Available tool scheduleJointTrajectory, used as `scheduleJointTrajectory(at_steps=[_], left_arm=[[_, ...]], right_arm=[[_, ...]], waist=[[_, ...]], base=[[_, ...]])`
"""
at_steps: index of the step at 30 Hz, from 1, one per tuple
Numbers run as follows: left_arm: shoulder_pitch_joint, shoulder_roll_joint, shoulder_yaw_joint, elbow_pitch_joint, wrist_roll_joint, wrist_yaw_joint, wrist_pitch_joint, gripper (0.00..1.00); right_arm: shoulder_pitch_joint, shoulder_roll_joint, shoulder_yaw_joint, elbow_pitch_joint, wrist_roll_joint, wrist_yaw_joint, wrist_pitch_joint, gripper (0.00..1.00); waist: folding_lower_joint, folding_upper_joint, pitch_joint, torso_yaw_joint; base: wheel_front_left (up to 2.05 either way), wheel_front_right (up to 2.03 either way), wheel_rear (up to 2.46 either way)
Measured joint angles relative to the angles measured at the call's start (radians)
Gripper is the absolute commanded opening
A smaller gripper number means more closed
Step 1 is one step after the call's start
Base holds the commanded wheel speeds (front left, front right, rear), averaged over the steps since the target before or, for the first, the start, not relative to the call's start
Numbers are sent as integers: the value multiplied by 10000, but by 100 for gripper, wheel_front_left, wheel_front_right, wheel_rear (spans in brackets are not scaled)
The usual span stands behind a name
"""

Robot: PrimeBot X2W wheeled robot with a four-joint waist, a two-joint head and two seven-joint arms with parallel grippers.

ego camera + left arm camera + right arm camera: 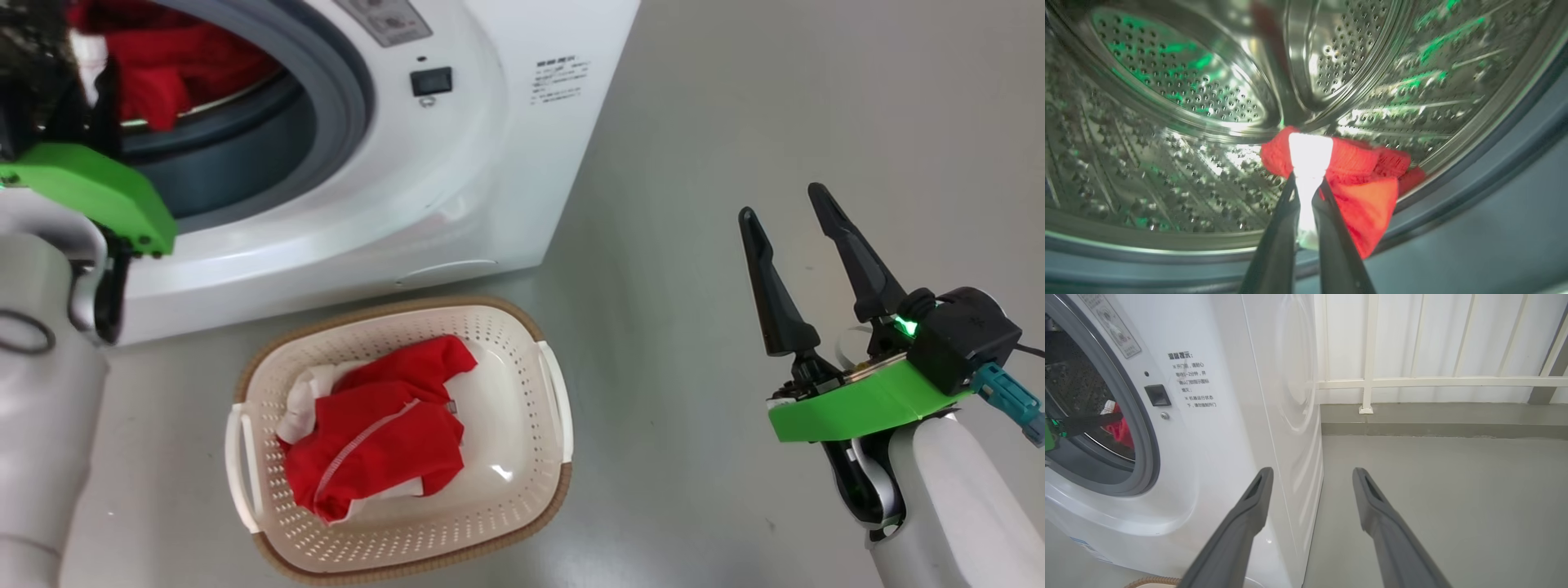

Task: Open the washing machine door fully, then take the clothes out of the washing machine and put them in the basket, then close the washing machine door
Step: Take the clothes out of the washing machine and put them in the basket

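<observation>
Partway: one red garment (384, 433) lies in the basket (522, 490), left gripper (1306, 179) clamped on a second garment (1367, 196) inside the washing machine drum (1167, 171), possibly the last; right gripper (782, 202) spread, empty; closing pending.

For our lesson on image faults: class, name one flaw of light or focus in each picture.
Left wrist view: the white band on the clothes is blown out, and green glints streak the drum. Head view: a glare spot sits on the basket floor. Right wrist view: the right tool looks soft up close, while the label print is readable.
</observation>
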Motion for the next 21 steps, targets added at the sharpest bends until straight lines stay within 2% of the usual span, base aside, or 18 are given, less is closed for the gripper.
scheduleJointTrajectory(at_steps=[1,6,9,15,21], left_arm=[[491,12,336,-965,35,73,0,0],[2121,4,1227,-2970,190,221,0,0],[2957,29,1515,-3969,721,407,0,0],[4480,-249,2351,-5461,947,424,-4,0],[5724,-560,2928,-6347,1058,414,-40,0]], right_arm=[[4,-13,-12,2,-2,0,0,100],[282,-10,-23,69,-4,0,0,100],[423,-15,-33,107,-4,0,0,100],[614,-15,-82,184,-4,0,0,100],[1004,21,-81,311,-4,0,2,100]], waist=[[0,0,-109,79],[0,0,-450,234],[-1,0,-665,333],[0,0,-1146,498],[0,0,-1727,651]], base=[[0,0,0],[0,0,0],[0,0,0],[0,0,0],[0,0,0]])
